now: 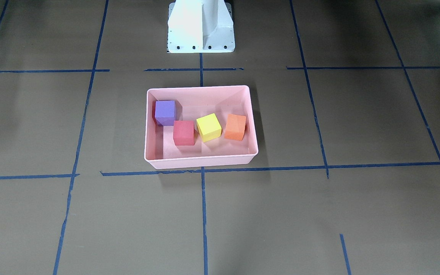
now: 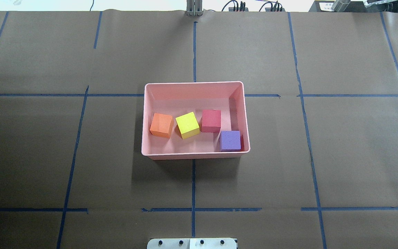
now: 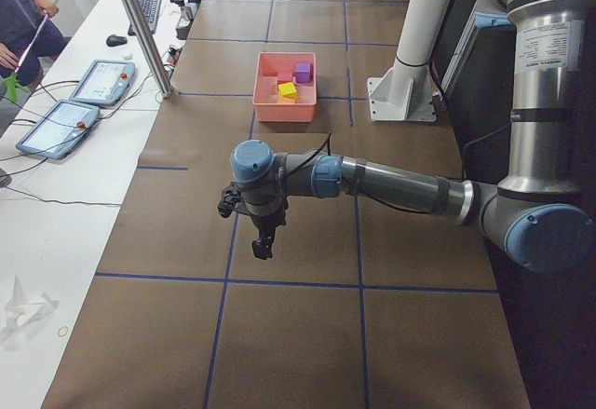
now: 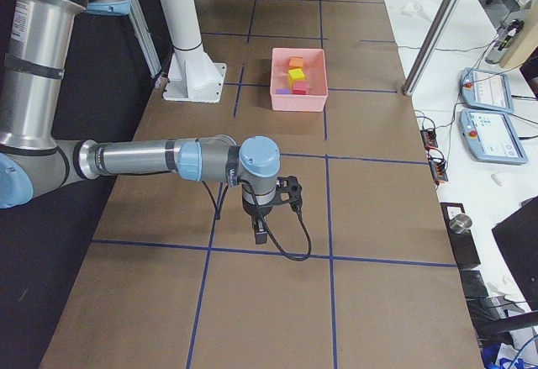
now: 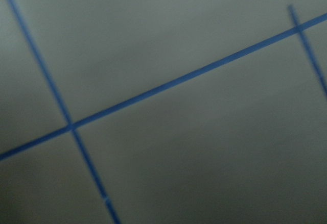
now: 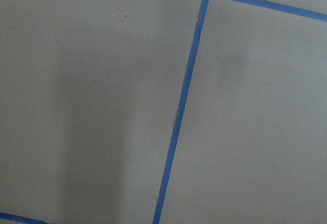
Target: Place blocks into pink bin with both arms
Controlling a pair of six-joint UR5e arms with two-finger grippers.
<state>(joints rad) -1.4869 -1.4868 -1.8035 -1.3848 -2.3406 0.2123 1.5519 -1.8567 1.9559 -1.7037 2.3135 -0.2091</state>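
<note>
Resting inside the pink bin (image 2: 195,84), four blocks (image 2: 187,125) run from the orange block (image 2: 161,125) at 9 o'clock to the purple block (image 2: 230,140) at 4 o'clock. We cannot tell whether the left arm (image 3: 372,181) or right arm (image 4: 151,157) has its jaws clenched. Only a careless sweep might jolt the bin.

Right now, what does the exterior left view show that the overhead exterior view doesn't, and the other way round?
Only exterior left: the left arm stretched low over the table, its gripper pointing down, well short of the pink bin; whether it is open or shut I cannot tell.
Only overhead exterior: the orange block, which I cannot make out from the side, at the bin's left end.
Both: the bin with the yellow block, red block and purple block inside, and the blue tape lines.
</note>
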